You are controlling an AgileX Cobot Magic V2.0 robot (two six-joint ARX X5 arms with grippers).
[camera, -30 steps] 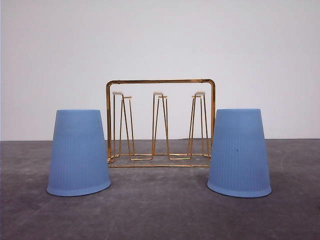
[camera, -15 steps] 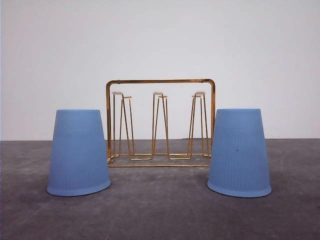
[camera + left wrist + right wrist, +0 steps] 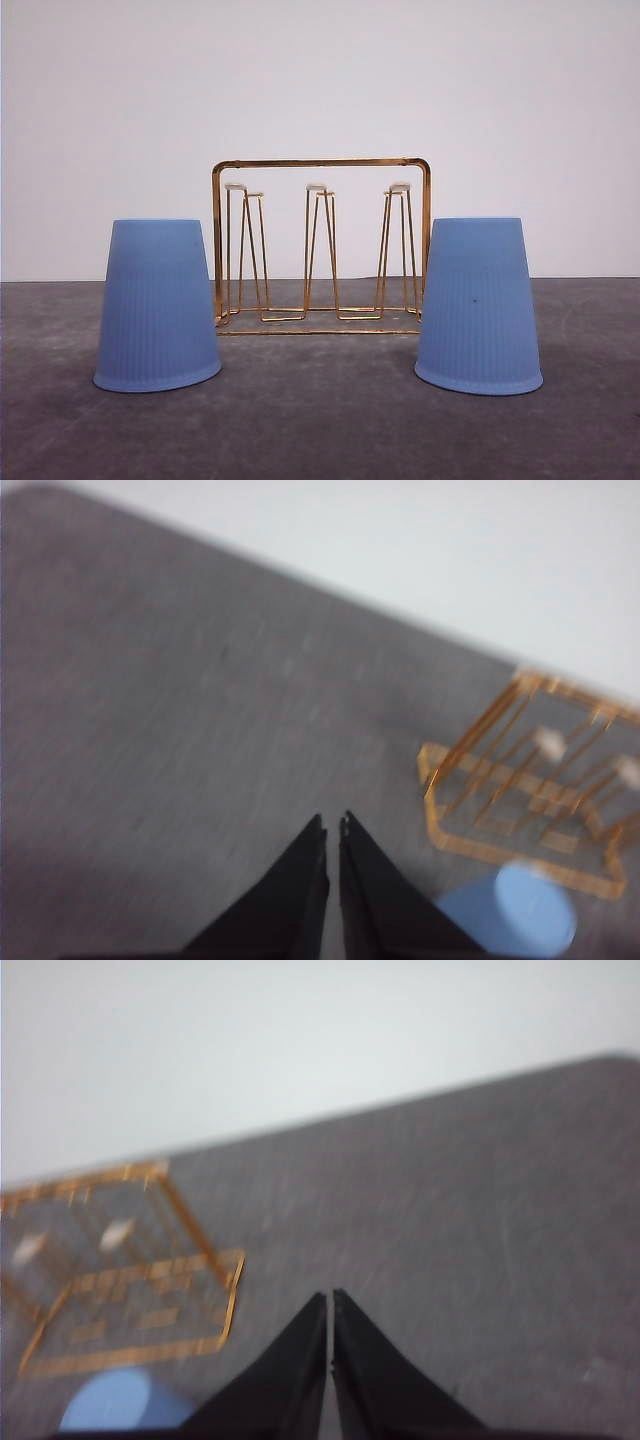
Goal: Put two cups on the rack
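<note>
In the front view, two light blue cups are seen standing upside down on the grey desk [image 3: 320,430], nearest the camera: the left cup [image 3: 157,305] at lower left of the frame, the right cup [image 3: 478,305] at lower right, well apart. Behind and between them, at frame centre, the gold wire rack [image 3: 280,321] is found upright, its white-tipped prongs bare. In the wrist views, which are blurred, the left gripper [image 3: 333,825] and the right gripper [image 3: 330,1302] are each observed above the desk with fingers nearly touching, nothing held.
</note>
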